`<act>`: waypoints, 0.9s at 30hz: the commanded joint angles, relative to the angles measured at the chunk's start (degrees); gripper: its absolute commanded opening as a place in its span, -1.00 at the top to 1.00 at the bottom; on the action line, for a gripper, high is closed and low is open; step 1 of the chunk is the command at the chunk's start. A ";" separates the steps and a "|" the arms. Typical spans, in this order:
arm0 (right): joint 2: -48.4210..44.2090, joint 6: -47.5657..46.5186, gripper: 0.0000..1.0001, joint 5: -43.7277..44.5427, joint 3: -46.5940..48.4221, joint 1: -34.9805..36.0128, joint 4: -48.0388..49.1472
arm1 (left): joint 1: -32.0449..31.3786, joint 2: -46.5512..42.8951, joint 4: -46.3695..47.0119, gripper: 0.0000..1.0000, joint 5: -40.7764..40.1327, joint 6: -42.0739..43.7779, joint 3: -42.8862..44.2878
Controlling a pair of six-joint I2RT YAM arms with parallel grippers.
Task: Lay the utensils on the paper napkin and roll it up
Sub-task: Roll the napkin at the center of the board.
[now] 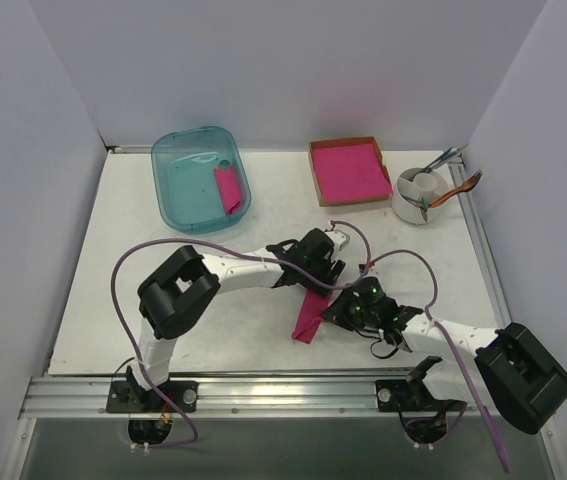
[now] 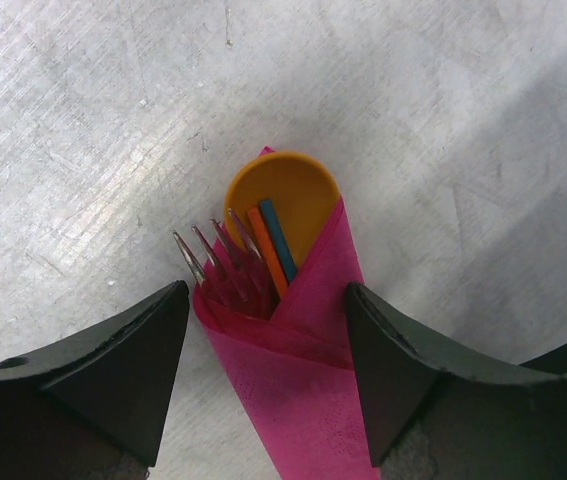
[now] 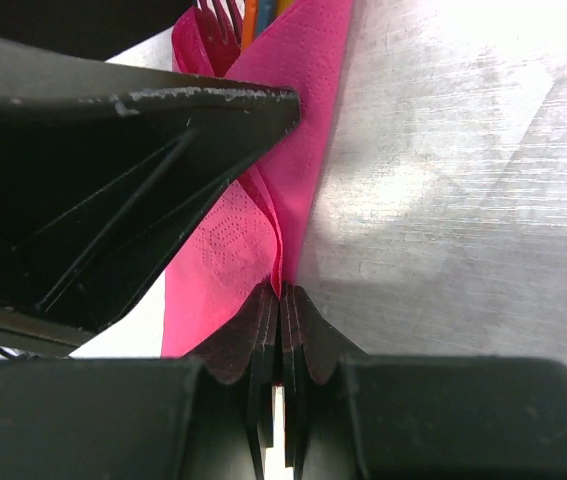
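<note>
The magenta paper napkin (image 1: pixel 310 317) lies near the table's front middle, wrapped into a narrow roll (image 2: pixel 303 380). From its open end stick out the orange spoon's round bowl (image 2: pixel 283 195) and the pale fork's tines (image 2: pixel 213 255). An orange and a teal strip show across the bowl. My left gripper (image 2: pixel 266 300) is open, one finger on each side of the roll, not squeezing it. My right gripper (image 3: pixel 281 290) is shut on a fold of the napkin (image 3: pixel 228 245) at the roll's right side, about midway along. The fork tines (image 3: pixel 218 15) peek out at the top of the right wrist view.
At the back left stands a teal bin (image 1: pixel 200 177) with a pink roll (image 1: pixel 228 190) inside. A cardboard tray of pink sheets (image 1: pixel 348 170) sits at the back middle. To its right is a white cup (image 1: pixel 418 195) with cutlery. Purple cables loop over both arms.
</note>
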 commanded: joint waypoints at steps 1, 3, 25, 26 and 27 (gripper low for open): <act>-0.21 -0.28 1.00 2.73 0.21 0.50 -2.88 | -0.54 1.08 -2.60 -0.42 -1.49 3.56 2.26; -0.56 -0.37 1.00 2.81 0.30 0.50 -2.97 | -0.81 1.25 -2.42 -0.40 -1.31 4.53 2.17; -8.56 -8.36 1.00 6.68 7.86 0.41 -18.69 | -2.48 4.68 -4.88 -0.30 -3.77 12.27 3.40; -8.73 -8.45 1.00 6.86 7.77 0.41 -19.22 | -2.48 4.86 -4.88 -0.29 -3.86 12.45 3.40; -8.82 -8.45 1.00 6.94 7.68 0.50 -19.31 | -2.48 4.95 -4.79 -0.29 -3.95 12.54 3.31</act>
